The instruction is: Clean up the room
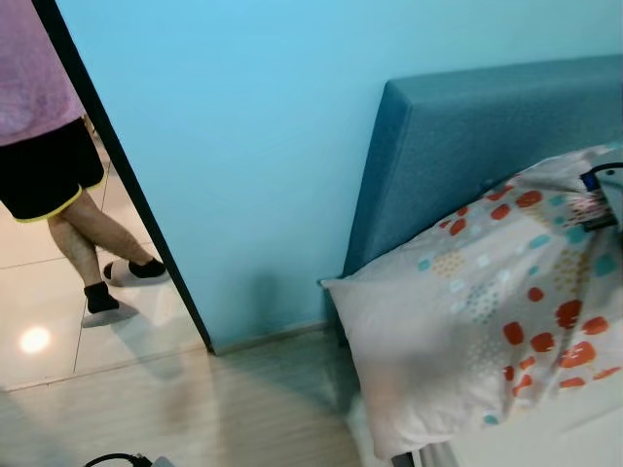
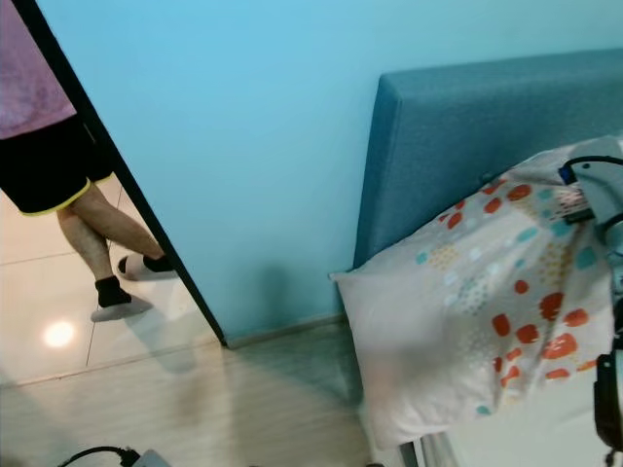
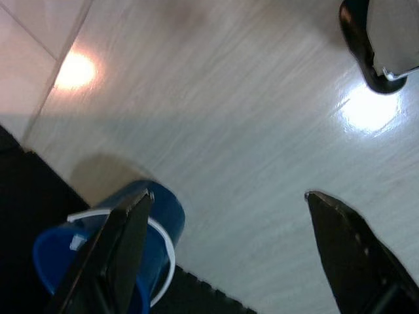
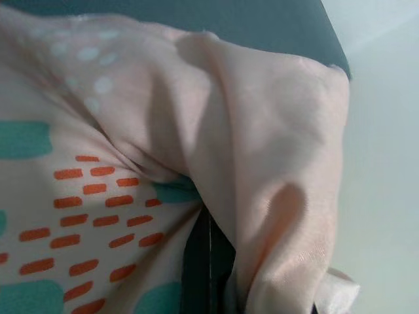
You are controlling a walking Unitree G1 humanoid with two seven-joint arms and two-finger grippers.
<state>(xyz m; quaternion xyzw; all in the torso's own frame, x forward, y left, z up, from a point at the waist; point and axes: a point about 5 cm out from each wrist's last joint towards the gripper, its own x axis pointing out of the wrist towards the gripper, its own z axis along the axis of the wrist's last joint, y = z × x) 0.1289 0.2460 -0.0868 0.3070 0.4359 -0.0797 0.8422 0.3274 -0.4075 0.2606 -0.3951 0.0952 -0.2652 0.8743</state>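
A patterned pillow point(image 1: 487, 321) hangs against the teal headboard point(image 1: 467, 146), its upper corner pinched in the closed right end effector point(image 4: 208, 261), whose black fingers bite into a fold of the pale pillowcase. The step in hand appears to be returning the pillow to the bed point(image 1: 545, 438); next it likely needs lowering flat before release. The left end effector point(image 3: 226, 216) hangs idle, fingers wide apart and holding nothing, over the wood-look floor point(image 3: 249, 118) near a blue bucket point(image 3: 157, 229). A person point(image 1: 58, 165) stands in the doorway.
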